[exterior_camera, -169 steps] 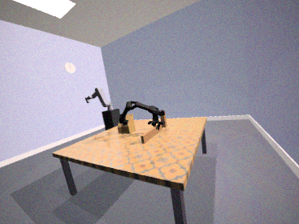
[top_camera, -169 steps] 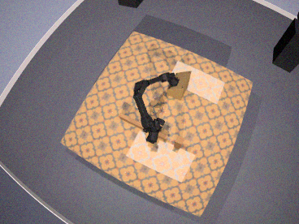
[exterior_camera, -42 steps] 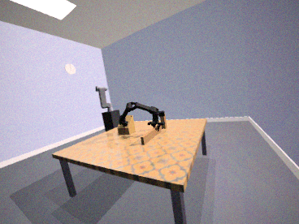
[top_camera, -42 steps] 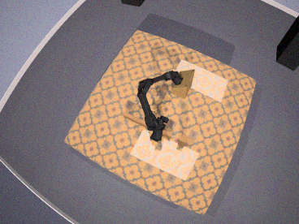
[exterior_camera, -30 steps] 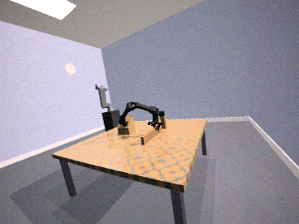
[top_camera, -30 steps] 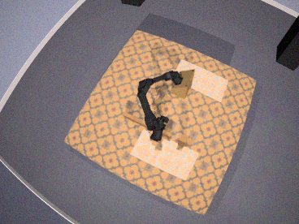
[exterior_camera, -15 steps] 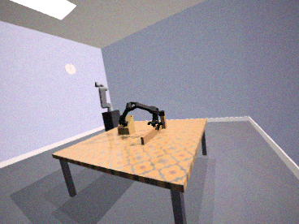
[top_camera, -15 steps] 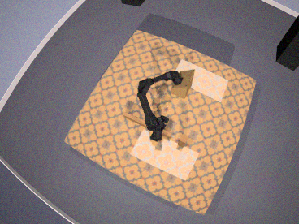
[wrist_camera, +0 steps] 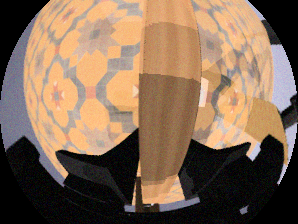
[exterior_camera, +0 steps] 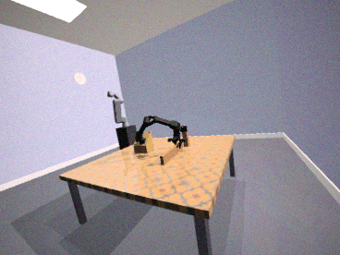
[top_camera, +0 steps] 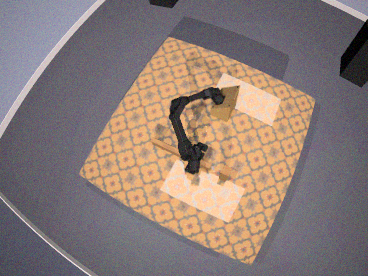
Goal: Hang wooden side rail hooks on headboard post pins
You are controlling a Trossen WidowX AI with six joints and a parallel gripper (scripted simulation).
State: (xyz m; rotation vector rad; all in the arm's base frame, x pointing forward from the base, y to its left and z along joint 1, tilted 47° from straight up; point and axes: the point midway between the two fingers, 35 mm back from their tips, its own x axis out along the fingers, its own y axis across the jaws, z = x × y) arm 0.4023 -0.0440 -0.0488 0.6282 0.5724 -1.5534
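The wooden side rail is long and light brown. My gripper is shut on it, with one finger on each side in the wrist view. The rail's near end in the exterior view lies low, at or close to the table top. The other end points at the headboard post, a short brown upright. Rail end and post look close together, but whether they touch is unclear. The hooks, pins and slot are too small or hidden to tell.
The patterned table carries everything. A wooden wedge-shaped block stands by the arm's base. Bright light patches lie on the table near the arm's base and beside the gripper.
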